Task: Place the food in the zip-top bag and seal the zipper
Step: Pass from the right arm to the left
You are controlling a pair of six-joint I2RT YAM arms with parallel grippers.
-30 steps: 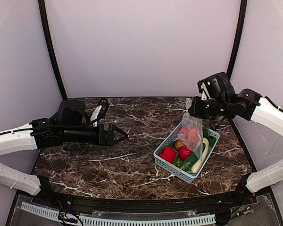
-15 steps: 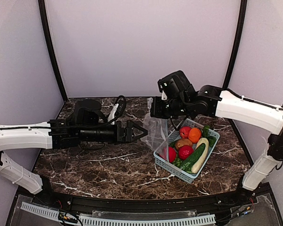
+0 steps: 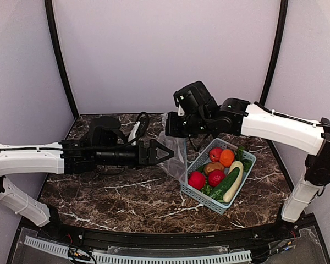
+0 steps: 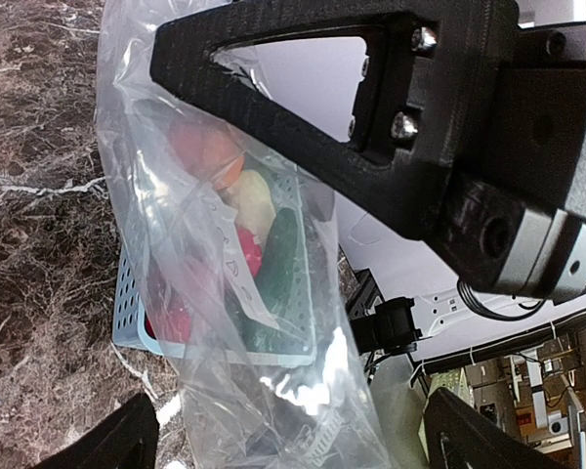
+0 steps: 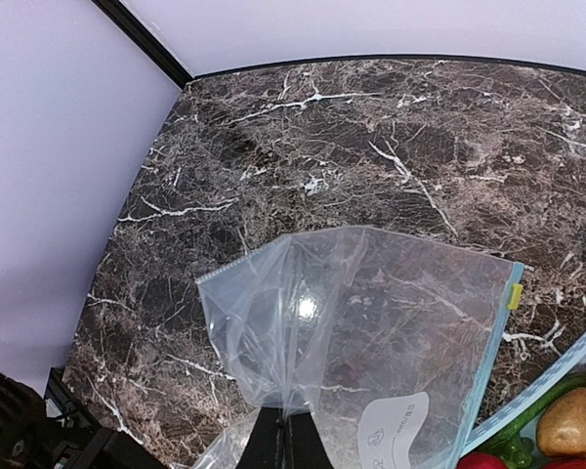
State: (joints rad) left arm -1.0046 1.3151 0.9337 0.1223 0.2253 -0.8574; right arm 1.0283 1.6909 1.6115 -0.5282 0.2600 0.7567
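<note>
The right fingers are pinched shut on a gathered edge of the zip-top bag. The bag hangs above the bench, with its zipper running down one side. The left fingers are spread wide, close against the bag's loose plastic; I cannot tell if they touch it. The food lies in the light blue basket, just beside the bag.
</note>
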